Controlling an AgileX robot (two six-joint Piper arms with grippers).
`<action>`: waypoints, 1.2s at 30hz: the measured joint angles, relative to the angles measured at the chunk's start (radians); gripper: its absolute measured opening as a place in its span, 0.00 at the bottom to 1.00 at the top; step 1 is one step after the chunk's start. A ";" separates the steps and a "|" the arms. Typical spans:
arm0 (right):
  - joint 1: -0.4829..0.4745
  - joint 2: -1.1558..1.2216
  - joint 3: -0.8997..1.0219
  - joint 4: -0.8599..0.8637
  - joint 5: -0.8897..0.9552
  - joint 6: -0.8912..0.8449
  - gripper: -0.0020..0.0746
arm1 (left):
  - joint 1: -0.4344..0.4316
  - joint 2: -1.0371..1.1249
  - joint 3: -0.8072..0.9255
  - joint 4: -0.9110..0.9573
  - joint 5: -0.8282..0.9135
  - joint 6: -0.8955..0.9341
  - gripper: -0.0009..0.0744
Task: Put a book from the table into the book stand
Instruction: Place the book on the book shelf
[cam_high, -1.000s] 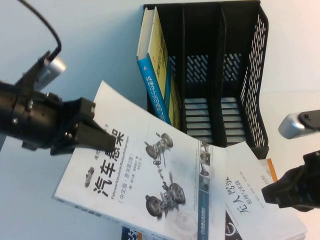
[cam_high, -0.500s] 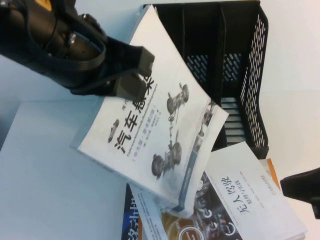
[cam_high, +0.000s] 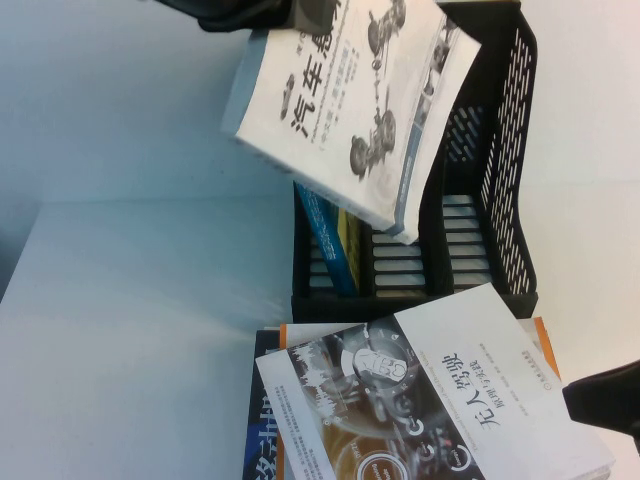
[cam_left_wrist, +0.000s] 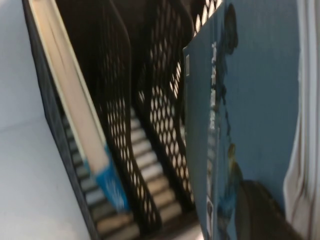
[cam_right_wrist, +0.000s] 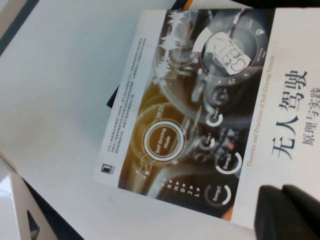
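The left gripper (cam_high: 300, 12) clamps the book (cam_high: 355, 105) above the book stand (cam_high: 500, 170); the right gripper (cam_high: 605, 397) hovers over the white book on the table, fingers unclear.

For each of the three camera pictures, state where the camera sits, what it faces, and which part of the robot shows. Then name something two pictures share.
High view: raised on the robot's side, angled down at the table and book stand; the left gripper at top holds the book, the right gripper low right.
Left wrist view: looks into the stand's slots, with the book's teal back.
Right wrist view: looks down on the white book; a dark finger shows.
Shared: high and left wrist views both show the blue-spined book.
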 joint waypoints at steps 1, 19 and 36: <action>0.000 0.000 0.000 0.000 -0.003 0.000 0.02 | 0.000 0.016 -0.014 0.010 -0.013 -0.006 0.16; 0.000 0.000 0.000 -0.042 -0.009 -0.042 0.02 | -0.007 0.178 -0.085 0.140 -0.027 -0.189 0.16; 0.000 0.000 0.000 -0.053 0.028 -0.042 0.02 | -0.007 0.290 -0.089 0.131 -0.076 -0.198 0.16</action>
